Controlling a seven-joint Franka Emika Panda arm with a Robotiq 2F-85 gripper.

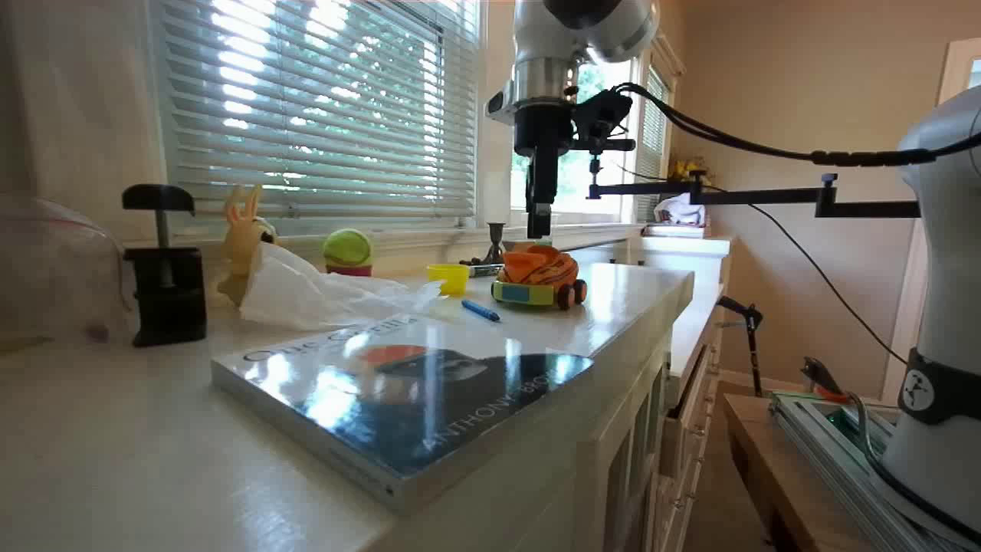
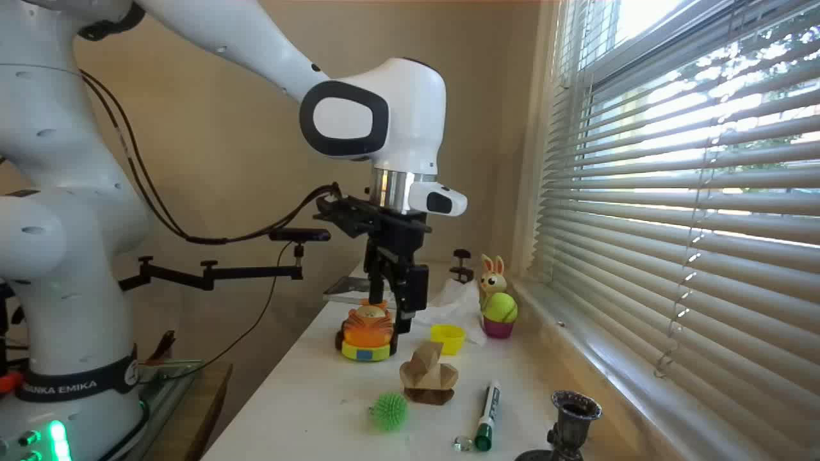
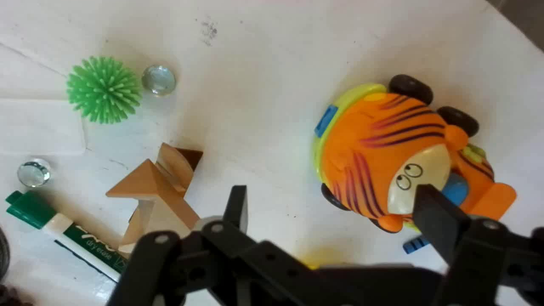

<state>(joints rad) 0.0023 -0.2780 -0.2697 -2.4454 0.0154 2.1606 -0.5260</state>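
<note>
Room: it looks like part of a home.
Window dressing: white slatted blinds (image 2: 679, 211) hang to the side of the black two-fingered gripper (image 2: 389, 312).
Joinery: a white painted countertop (image 2: 295, 397) lies beneath the gripper, and white knobbed drawers (image 1: 691, 456) sit lower still.
Playthings: an orange tiger-faced toy car (image 2: 368, 330) is near the gripper; a pale-yellow toy rabbit (image 2: 492, 282) stands farther from it, toward the blinds.
Reading: a glossy dark-covered book (image 1: 414, 399) lies well apart from the gripper.
Paintwork: a plain beige wall (image 1: 805, 84) rises beyond the gripper.
Lab touch: a white jointed robot arm (image 2: 410, 102), mounted over a brown wooden table (image 1: 778, 468) below gripper level, carries the gripper.
</note>
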